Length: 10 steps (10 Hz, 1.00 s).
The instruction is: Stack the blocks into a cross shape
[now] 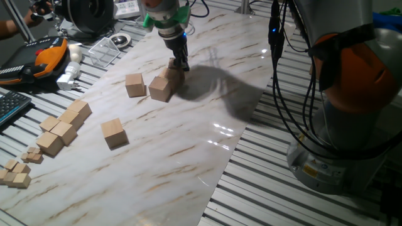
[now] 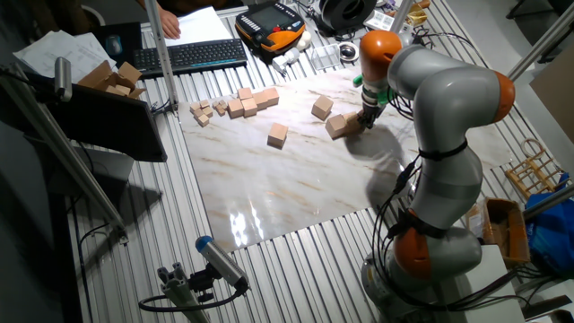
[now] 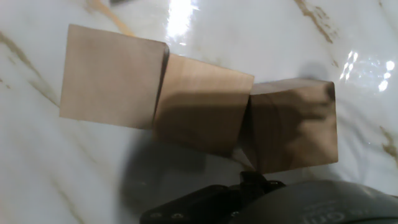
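Robot base and arm [image 1: 352, 94] fill the foreground of one fixed view, reaching over the marble-topped bench [image 1: 207, 125]. Largest to smallest, the task items follow. A cluster of three blocks [image 3: 205, 106] lies directly under the claw [image 1: 181, 63]; in the hand view they run in a loose row, faces touching but each turned slightly against its neighbour. A fourth block [image 1: 135, 85] sits near the cluster, on its side away from the arm's base. A fifth block [image 1: 114, 133] rests well apart from the claw, towards the bench edge. Beyond it lie a joined row of cubes [image 1: 63, 129] and small cubelets [image 1: 17, 172], not part of the task.

Claw state: low at the cluster, shut but gripping no block. Judged step: laying the cross's first arm. The next move calls for squaring these three, then fetching the two outlying blocks.
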Available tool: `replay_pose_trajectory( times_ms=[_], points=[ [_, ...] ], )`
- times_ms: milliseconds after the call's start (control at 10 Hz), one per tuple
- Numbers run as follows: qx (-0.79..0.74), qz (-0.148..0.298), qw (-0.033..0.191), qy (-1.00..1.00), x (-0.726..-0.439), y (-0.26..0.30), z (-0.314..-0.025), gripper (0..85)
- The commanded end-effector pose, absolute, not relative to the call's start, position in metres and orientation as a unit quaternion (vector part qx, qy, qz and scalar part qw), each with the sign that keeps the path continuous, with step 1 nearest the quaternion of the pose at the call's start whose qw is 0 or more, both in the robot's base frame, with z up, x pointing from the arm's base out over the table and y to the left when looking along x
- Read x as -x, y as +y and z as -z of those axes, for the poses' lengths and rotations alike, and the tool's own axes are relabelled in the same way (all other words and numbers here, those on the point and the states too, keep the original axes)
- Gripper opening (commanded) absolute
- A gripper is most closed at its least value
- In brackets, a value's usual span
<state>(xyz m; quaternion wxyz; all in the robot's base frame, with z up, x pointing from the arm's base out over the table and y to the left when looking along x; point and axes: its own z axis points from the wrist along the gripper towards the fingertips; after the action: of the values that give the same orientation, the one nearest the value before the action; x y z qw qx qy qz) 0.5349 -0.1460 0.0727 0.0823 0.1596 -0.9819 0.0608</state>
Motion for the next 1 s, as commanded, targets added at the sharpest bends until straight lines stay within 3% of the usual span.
replay_pose_trajectory(
  times_ms=[0,900],
  points=[
    [-0.160,-0.062,0.084,-0.982,-0.531,-0.149,-0.076,0.0],
    [-0.170,-0.070,0.077,-0.980,-0.541,-0.157,-0.079,0.0]
  ],
)
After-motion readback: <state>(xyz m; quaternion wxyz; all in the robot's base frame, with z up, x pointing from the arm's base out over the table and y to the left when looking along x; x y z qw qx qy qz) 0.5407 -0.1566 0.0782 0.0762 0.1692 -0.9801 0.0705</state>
